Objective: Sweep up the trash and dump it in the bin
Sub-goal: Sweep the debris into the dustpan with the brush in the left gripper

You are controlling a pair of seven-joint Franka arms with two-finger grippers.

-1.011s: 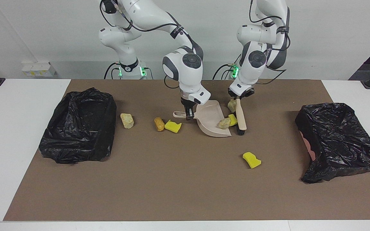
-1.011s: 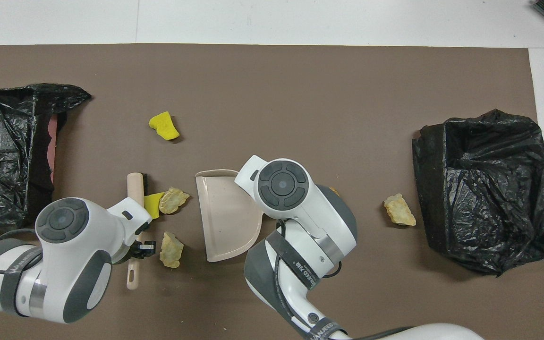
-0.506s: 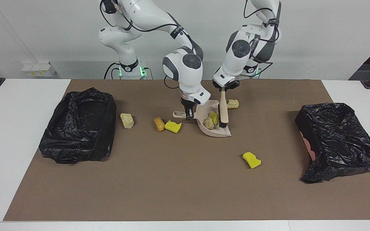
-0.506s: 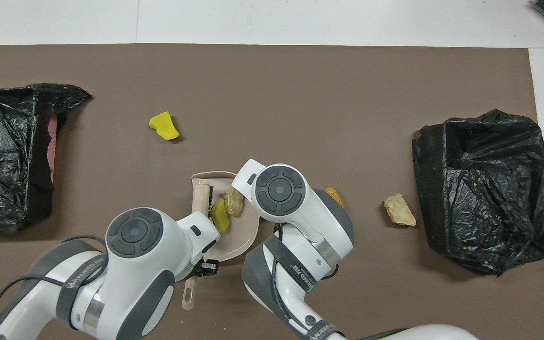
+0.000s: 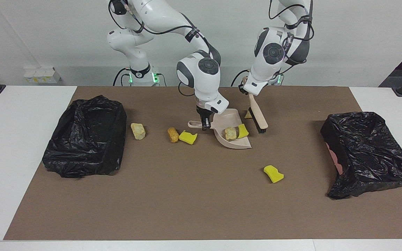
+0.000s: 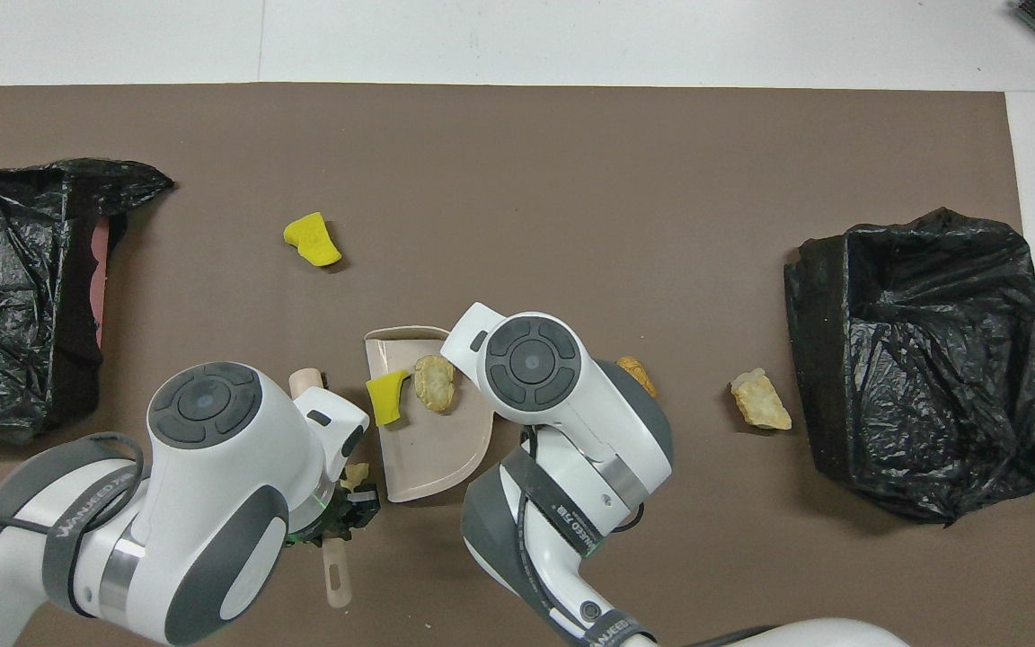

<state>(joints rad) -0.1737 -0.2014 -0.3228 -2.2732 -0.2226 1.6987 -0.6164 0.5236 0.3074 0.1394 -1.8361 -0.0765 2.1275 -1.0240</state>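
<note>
Since the earlier frame, the left end effector (image 5: 245,91) is withdrawing the brush (image 5: 258,115) out of the dustpan (image 5: 229,120), and the brush is now hanging tilted over the mat (image 5: 201,195) just beside the pan, toward the left arm's end of the counter (image 5: 19,104). Its fingers are clamped narrow on the brush handle. The right end effector (image 5: 205,122) is holding its place, closed narrow on the dustpan handle (image 5: 194,123), with the pan resting on the mat.

Two pieces of trash are lying in the dustpan: a beige chunk (image 5: 230,133) and a yellow sponge piece (image 5: 243,131), touching each other. A second beige chunk (image 5: 248,114) is lying on the mat beside the pan, nearer to the robots, partly hidden by the brush. An orange-brown lump (image 5: 173,134) and another yellow sponge piece (image 5: 188,137) are lying next to each other toward the right arm's end of the pan. A third beige chunk (image 5: 138,130) is lying near the black-lined bin (image 5: 86,136) at the right arm's end. One yellow sponge piece (image 5: 273,174) is lying alone, farther from the robots than the pan. A second black-lined bin (image 5: 368,153) is standing at the left arm's end.
</note>
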